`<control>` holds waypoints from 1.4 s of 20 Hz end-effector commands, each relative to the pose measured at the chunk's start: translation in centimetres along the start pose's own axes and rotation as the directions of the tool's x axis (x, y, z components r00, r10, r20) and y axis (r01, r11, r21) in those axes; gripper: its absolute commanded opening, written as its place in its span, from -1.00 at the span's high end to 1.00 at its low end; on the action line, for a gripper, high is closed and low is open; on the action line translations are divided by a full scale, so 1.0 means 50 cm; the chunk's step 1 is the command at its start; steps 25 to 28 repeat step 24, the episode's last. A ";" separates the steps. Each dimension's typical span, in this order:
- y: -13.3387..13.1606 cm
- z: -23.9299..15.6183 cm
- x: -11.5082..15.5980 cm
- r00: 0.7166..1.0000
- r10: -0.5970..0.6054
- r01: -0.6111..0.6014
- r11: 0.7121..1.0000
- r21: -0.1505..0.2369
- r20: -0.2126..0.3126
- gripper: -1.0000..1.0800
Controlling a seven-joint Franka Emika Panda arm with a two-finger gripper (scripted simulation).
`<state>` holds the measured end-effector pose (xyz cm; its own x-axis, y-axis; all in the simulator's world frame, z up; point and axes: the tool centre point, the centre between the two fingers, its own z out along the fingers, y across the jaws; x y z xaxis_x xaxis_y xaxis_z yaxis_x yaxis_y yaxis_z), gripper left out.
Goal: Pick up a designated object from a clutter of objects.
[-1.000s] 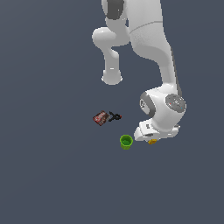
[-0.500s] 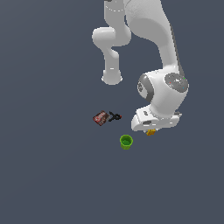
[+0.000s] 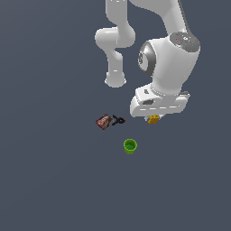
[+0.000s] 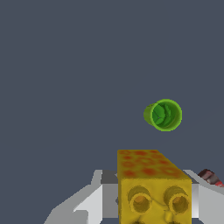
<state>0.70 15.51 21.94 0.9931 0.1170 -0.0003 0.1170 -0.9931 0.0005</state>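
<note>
White gripper (image 3: 153, 116) fingers (image 4: 94, 199) were clamped on the yellow lump (image 4: 153, 188), which hung under the hand, clear of the floor. The green cup (image 3: 130, 146) sat on the floor at about seven o'clock from the lump, apart. At nine o'clock lay the black-and-red tool (image 3: 118, 120), touching the reddish-brown packet (image 3: 103, 122).
</note>
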 end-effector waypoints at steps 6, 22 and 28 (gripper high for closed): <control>0.043 -0.150 -0.035 1.000 0.000 0.000 1.000 0.002 0.000 1.00; 0.087 -0.299 -0.060 1.000 0.001 -0.001 1.000 0.001 0.000 1.00; 0.087 -0.299 -0.059 1.000 0.001 -0.001 1.000 0.001 0.000 1.00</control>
